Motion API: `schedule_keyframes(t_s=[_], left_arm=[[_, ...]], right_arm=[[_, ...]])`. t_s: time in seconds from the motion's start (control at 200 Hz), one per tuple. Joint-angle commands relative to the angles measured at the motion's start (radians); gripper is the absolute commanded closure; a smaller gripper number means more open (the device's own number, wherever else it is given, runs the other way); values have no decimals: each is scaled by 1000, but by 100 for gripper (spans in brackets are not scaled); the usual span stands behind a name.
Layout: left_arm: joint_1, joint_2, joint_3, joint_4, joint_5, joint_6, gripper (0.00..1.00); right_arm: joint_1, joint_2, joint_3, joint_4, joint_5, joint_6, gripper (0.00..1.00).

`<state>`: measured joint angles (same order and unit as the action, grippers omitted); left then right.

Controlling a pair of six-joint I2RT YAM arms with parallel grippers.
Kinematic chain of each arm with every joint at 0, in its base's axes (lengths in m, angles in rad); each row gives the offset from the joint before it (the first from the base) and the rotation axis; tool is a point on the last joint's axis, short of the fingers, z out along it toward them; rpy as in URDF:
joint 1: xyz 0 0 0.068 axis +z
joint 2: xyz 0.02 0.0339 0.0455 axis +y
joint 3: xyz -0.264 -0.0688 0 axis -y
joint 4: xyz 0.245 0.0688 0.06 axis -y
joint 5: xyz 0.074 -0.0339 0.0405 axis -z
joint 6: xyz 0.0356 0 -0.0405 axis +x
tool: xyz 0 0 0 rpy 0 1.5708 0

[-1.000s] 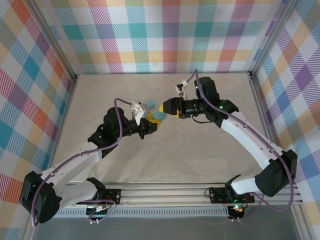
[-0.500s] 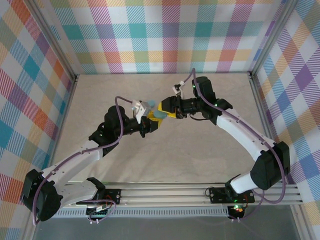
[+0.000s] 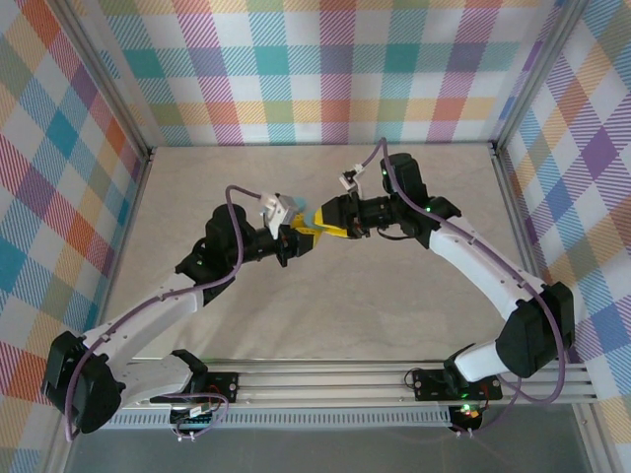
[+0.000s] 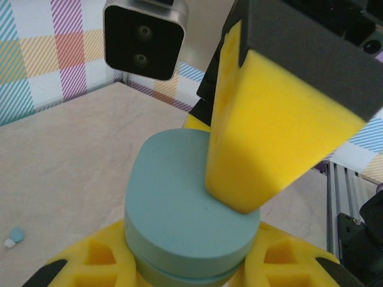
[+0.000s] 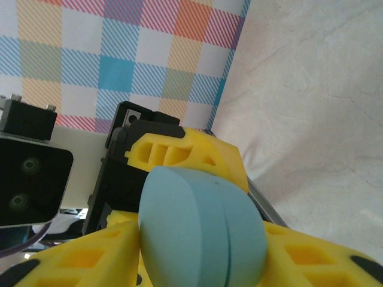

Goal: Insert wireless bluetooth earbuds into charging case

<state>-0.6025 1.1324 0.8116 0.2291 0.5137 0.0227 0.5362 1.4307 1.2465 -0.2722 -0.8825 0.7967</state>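
Change: my right hand (image 3: 317,227) has closed in round the charging case (image 4: 179,197), pad (image 4: 263,149) on its lid, grip unconfirmed. My left hand (image 3: 296,239) stays clamped on the case, mid-worktop; one earbud (image 4: 16,235) lies loose on the worktop. Likely lid-opening next.

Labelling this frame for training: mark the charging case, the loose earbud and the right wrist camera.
charging case (image 4: 173,194), left wrist view, flat top face
earbud (image 4: 16,234), left wrist view, teal body
right wrist camera (image 4: 143,39), left wrist view, lens face
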Motion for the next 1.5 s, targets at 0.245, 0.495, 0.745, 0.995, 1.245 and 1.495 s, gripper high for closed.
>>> schedule_keyframes(t_s=[0.245, 0.495, 0.745, 0.995, 1.245, 1.495], left_arm=[[-6, 0, 8, 11, -7, -3, 100], [-6, -96, -31, -79, -76, 44, 38], [-5, -162, -62, -219, -209, 31, 28], [15, -147, -5, -496, -498, -116, 23], [43, -142, -41, -498, -508, -191, 22], [69, -126, -46, -525, -514, -200, 21]], right_arm=[[4, 12, -94, 250, -104, 180, 71], [-47, 21, -93, 249, -49, 180, 74], [-219, 114, -83, 47, 55, -63, 75], [-314, 357, -18, -51, 30, -210, 76], [-397, 542, 20, -78, 91, -287, 76], [-483, 630, -7, -140, 167, -385, 76]])
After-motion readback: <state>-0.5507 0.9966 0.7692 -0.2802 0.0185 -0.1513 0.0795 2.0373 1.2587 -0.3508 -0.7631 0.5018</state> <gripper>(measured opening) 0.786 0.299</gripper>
